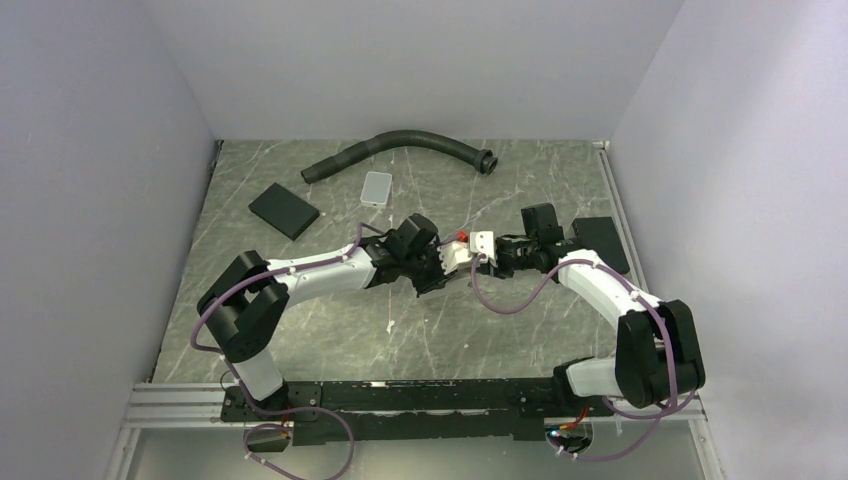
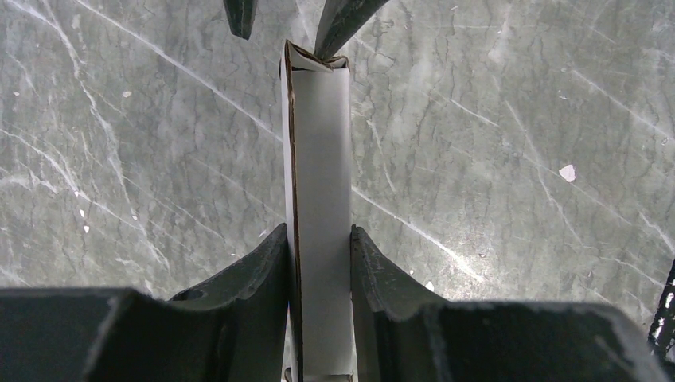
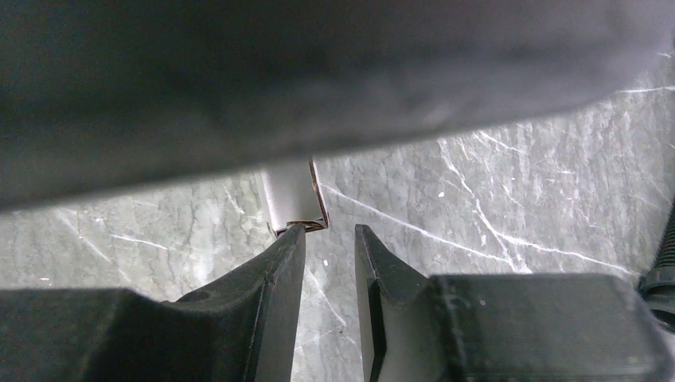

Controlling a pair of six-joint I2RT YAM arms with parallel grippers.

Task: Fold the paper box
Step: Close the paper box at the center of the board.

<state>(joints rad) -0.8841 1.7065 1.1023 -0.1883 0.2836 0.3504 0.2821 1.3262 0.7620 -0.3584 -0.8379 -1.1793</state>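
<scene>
**Overhead view, left to right.** Upper left: a black pad (image 1: 284, 210) and a light grey tile (image 1: 377, 188) lie on the marbled worktop (image 1: 330, 330), near a dark hose (image 1: 400, 145). Centre: my left hand (image 2: 318, 239) is clenched on the paper box (image 2: 322, 159), a slim white carton spanning the two hands. Right of centre: my right hand (image 3: 330, 239) is released, jaws apart with nothing between them, one fingertip (image 3: 290, 239) against the carton's folded end.

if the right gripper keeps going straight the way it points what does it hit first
Probably the end of the paper box, right at one fingertip; beyond it, the left gripper holding it. Depth is unclear.
</scene>
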